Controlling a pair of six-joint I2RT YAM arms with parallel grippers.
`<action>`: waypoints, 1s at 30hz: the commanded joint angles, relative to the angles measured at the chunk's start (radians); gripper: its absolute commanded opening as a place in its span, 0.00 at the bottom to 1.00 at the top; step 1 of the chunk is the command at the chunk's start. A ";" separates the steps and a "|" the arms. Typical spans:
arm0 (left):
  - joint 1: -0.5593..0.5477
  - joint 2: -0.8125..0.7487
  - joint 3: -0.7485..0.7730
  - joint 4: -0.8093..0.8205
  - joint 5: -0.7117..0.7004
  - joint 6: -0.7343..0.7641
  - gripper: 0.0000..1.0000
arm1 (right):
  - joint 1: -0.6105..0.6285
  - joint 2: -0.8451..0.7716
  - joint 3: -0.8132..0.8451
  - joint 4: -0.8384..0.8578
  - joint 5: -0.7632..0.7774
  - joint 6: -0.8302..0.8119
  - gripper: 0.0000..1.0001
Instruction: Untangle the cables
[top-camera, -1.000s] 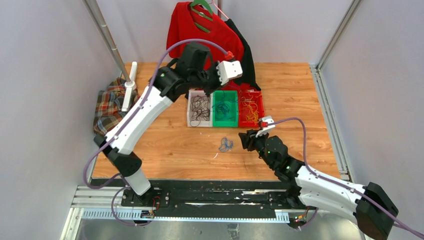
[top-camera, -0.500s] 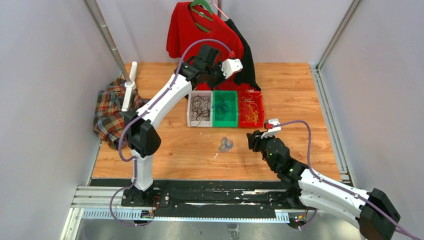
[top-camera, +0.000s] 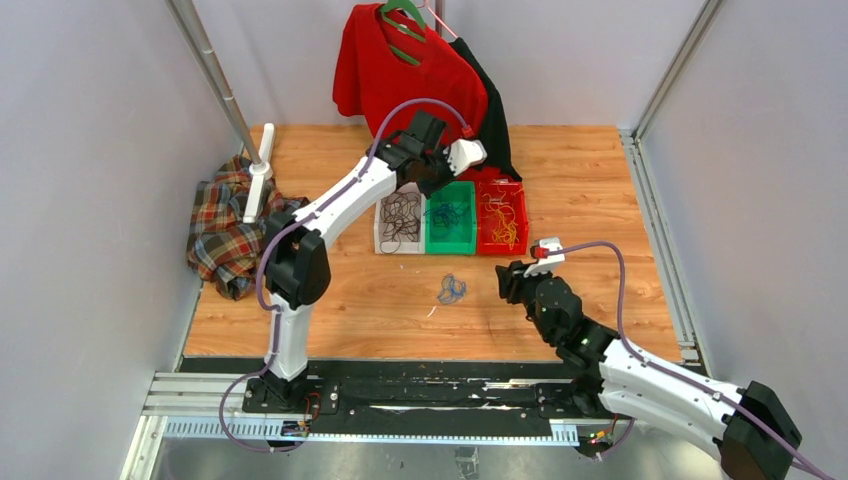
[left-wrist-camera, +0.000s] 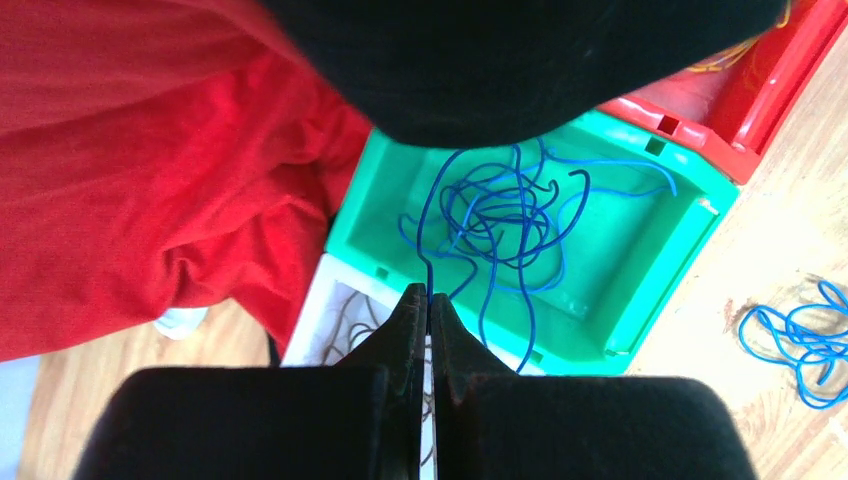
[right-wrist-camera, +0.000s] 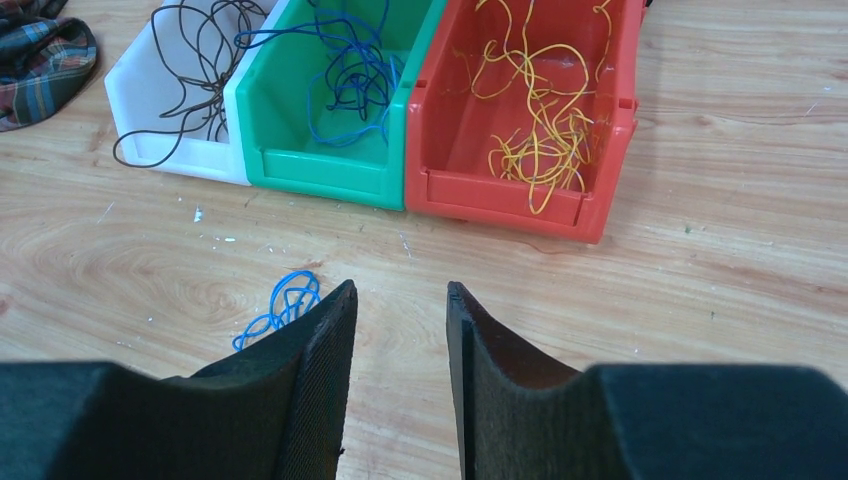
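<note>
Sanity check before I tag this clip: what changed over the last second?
The left arm dropped its elbow and stretched out. The left gripper sank toward the green bin, shut on a blue cable. The right gripper backed off slightly to the right, open. The bin and the loose blue bundle stayed put.

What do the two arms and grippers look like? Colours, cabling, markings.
Left arm and right arm: white link shells, black joint housings. A thick purple cable loops along each to a white wrist camera housing with a red plug. Left gripper and right gripper: black fingers, finely textured pads. No markings legible.
</note>
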 joint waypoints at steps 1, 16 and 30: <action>-0.027 0.046 -0.027 0.029 -0.039 -0.015 0.01 | -0.015 -0.028 0.010 -0.028 0.031 -0.005 0.38; -0.045 0.009 0.098 -0.181 0.050 -0.051 0.68 | -0.031 0.137 0.146 -0.071 -0.133 -0.022 0.47; 0.225 -0.493 -0.059 -0.350 0.145 -0.173 0.98 | -0.044 0.684 0.494 -0.198 -0.480 -0.112 0.65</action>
